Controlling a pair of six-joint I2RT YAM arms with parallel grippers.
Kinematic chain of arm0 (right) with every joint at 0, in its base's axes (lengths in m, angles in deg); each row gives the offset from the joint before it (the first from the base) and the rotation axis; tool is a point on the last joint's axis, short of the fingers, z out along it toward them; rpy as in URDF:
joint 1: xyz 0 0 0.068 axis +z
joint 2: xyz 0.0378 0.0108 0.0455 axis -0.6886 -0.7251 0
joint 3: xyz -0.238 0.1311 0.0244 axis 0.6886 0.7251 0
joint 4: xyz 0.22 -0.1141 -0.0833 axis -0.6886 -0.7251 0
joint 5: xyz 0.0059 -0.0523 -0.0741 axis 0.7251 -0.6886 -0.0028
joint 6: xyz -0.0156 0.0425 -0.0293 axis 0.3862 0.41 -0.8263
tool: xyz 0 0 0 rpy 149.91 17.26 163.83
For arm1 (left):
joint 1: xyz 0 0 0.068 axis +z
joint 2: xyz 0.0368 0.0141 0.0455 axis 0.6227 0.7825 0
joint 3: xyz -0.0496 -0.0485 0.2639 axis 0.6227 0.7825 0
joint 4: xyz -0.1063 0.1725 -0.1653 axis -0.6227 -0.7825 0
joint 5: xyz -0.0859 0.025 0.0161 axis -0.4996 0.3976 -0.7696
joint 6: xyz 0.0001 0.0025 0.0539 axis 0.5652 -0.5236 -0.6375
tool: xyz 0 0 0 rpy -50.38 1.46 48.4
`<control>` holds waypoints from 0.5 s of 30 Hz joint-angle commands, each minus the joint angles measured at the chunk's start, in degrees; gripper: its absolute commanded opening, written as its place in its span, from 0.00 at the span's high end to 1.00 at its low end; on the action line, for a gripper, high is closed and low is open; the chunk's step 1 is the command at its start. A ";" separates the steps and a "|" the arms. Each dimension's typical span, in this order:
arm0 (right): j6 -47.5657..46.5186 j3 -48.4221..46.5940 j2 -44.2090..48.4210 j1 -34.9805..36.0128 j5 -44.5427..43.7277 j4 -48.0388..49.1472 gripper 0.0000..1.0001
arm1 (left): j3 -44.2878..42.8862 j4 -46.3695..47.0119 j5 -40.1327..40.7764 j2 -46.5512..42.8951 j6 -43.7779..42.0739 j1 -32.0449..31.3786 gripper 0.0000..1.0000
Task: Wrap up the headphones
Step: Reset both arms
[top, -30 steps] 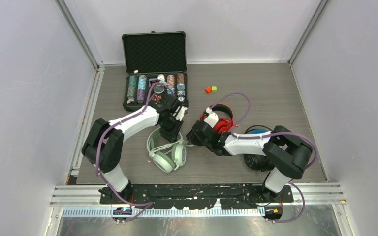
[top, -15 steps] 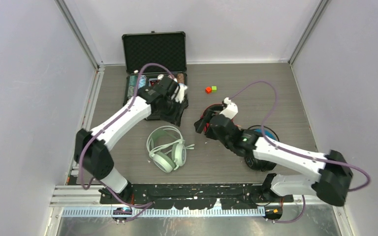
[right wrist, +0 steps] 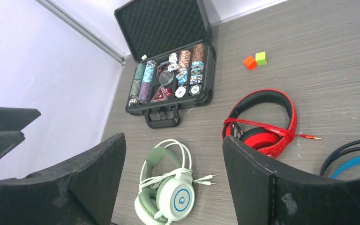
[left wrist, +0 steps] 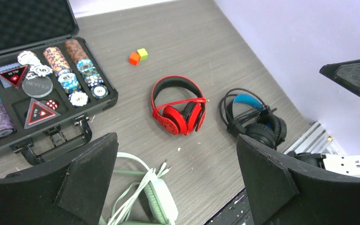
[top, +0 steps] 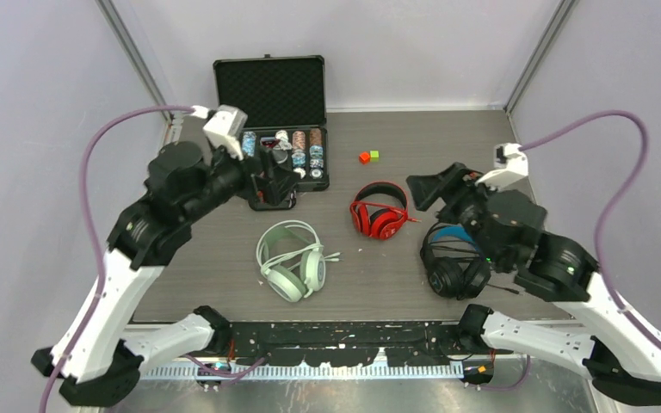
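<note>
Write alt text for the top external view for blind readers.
Mint-green headset, red headset and black headset lie on a table. The left end effector and right end effector hover open above; an open chip case sits behind.

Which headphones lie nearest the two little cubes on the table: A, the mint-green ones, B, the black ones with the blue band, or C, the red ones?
C: in the top view the red headphones lie closest to the orange and green cubes, nearer than any other pair.
</note>
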 commanded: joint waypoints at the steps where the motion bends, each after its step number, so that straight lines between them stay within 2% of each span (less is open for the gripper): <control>1: -3.08 -5.09 2.93 -0.15 -1.28 -8.95 0.20 | 5.63 7.78 3.38 -6.77 3.45 -0.26 0.00; 9: -0.11 -3.42 8.07 -0.14 -2.01 -9.76 0.20 | 10.42 6.44 4.46 -15.03 5.47 -0.20 0.00; 15: 1.70 -2.52 7.90 -0.15 -2.36 -10.20 0.20 | 11.14 6.04 6.38 -16.27 5.47 -0.21 0.00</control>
